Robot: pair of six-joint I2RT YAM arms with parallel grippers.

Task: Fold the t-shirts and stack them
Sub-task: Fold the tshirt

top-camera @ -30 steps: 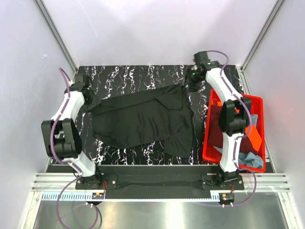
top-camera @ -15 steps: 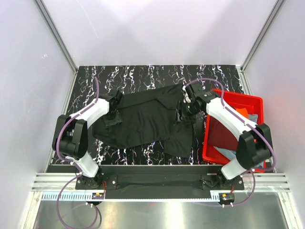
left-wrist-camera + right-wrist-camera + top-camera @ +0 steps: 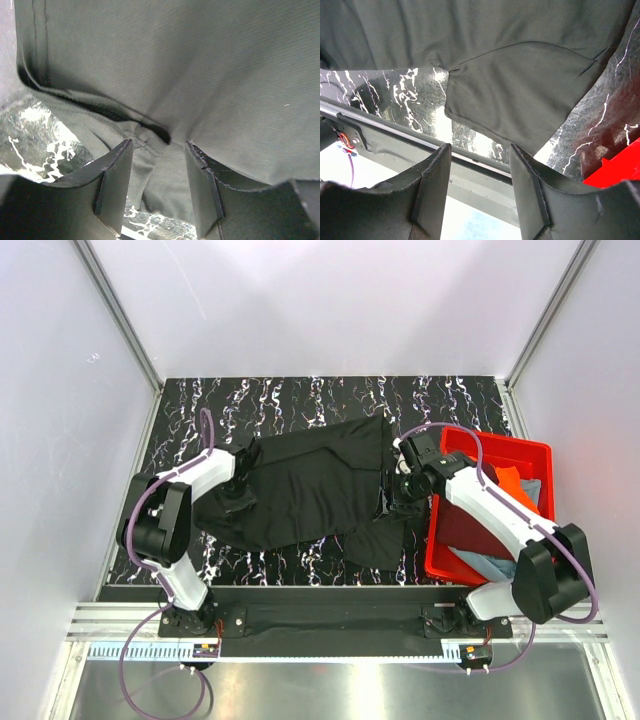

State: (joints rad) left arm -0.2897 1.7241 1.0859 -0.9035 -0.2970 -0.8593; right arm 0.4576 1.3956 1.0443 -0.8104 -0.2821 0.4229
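The black t-shirt [image 3: 310, 480] lay spread across the marbled bench [image 3: 300, 395], its right side near the red bin [image 3: 530, 443]. The left end effector [image 3: 158, 146] sat released over a seam at the shirt's left edge. The right end effector [image 3: 480, 150], also released, hovered above a sleeve.

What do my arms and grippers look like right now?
The left arm and right arm have white shells, black joints and a looping purple cable. The left gripper and right gripper each carry two flat, dark, wedge-shaped fingers.
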